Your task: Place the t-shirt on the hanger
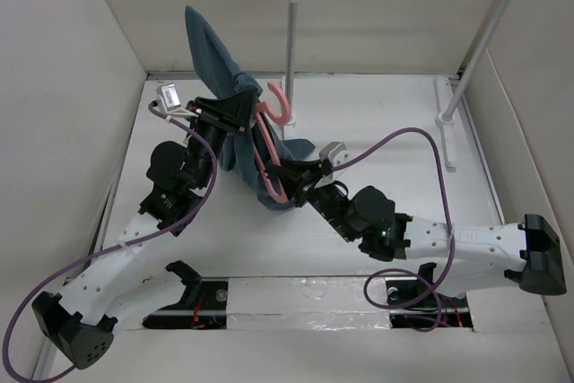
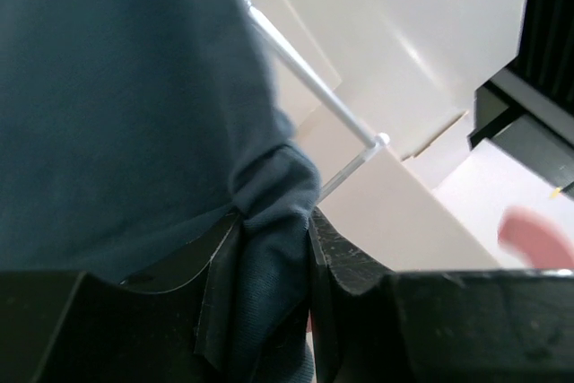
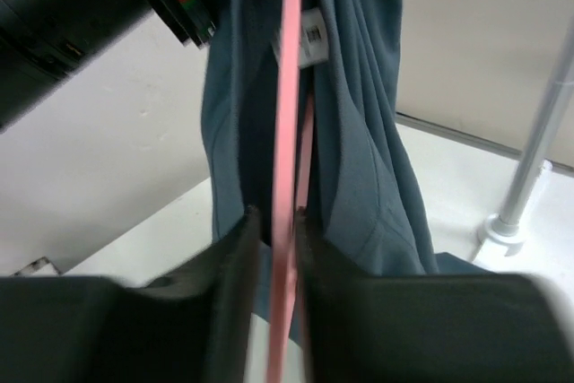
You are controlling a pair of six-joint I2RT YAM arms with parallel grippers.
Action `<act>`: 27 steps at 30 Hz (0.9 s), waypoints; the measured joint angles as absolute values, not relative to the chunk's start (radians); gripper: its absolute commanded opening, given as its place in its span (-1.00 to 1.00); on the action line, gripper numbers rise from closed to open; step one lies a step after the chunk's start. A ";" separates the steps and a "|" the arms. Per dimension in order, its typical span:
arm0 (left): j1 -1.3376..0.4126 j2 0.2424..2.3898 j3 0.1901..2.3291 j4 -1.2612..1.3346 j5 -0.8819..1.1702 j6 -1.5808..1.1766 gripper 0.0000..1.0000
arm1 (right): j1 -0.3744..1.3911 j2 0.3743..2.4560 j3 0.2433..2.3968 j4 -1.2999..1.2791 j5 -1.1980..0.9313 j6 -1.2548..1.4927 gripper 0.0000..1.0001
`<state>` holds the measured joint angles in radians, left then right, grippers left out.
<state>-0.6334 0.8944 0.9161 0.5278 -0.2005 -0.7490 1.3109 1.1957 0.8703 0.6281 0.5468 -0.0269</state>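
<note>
Left of the rack (image 1: 291, 42), left gripper (image 2: 273, 248) pinches limp t-shirt (image 2: 108, 87), best held by bunched folds; right gripper (image 3: 276, 230) clamps stiff hanger (image 3: 288, 87)

The hanger (image 1: 266, 154) is only partly tucked in the t-shirt (image 1: 211, 47) folds. Right of the t-shirt in the left wrist view, a pink blur (image 2: 534, 235) runs off the edge. Print on the t-shirt's label (image 3: 309, 33) is unreadable.

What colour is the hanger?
The hanger is salmon pink, clearest in the right wrist view.
</note>
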 measured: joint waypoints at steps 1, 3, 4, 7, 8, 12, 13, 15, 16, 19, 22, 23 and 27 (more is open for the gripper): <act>-0.633 0.880 0.901 0.519 -0.200 -0.743 -1.00 | 1.311 1.192 0.867 0.629 0.533 -0.021 -0.10; -0.633 0.858 0.875 0.503 -0.200 -0.733 -1.00 | 1.315 1.170 0.854 0.633 0.515 0.004 0.09; -0.633 0.848 0.863 0.493 -0.204 -0.731 -1.00 | 1.316 1.151 0.841 0.633 0.508 0.014 0.19; -0.633 0.818 0.832 0.473 -0.205 -0.730 -1.00 | 1.315 1.082 0.793 0.622 0.486 0.046 0.27; -0.633 0.807 0.824 0.470 -0.205 -0.730 -1.00 | 1.313 1.061 0.779 0.617 0.480 0.057 0.27; -0.632 0.790 0.818 0.467 -0.202 -0.732 -1.00 | 1.303 0.997 0.727 0.588 0.469 0.097 -0.84; -0.632 0.788 0.817 0.466 -0.199 -0.735 -1.00 | 1.302 0.985 0.710 0.579 0.465 0.121 -1.00; -0.631 0.782 0.810 0.469 -0.197 -0.741 -1.00 | 1.301 0.972 0.679 0.564 0.456 0.152 -1.00; -0.631 0.778 0.807 0.467 -0.197 -0.743 -1.00 | 1.297 0.969 0.661 0.560 0.449 0.167 -1.00; -0.631 0.761 0.792 0.468 -0.194 -0.757 -1.00 | 1.289 0.988 0.603 0.556 0.418 0.212 -0.69; -0.631 0.745 0.778 0.474 -0.187 -0.773 -1.00 | 1.285 1.034 0.558 0.554 0.403 0.258 -0.33; -0.631 0.744 0.778 0.474 -0.184 -0.778 -1.00 | 1.280 1.050 0.550 0.555 0.401 0.269 -0.28; -0.631 0.743 0.776 0.476 -0.171 -0.796 -1.00 | 1.254 1.129 0.541 0.584 0.380 0.304 -0.16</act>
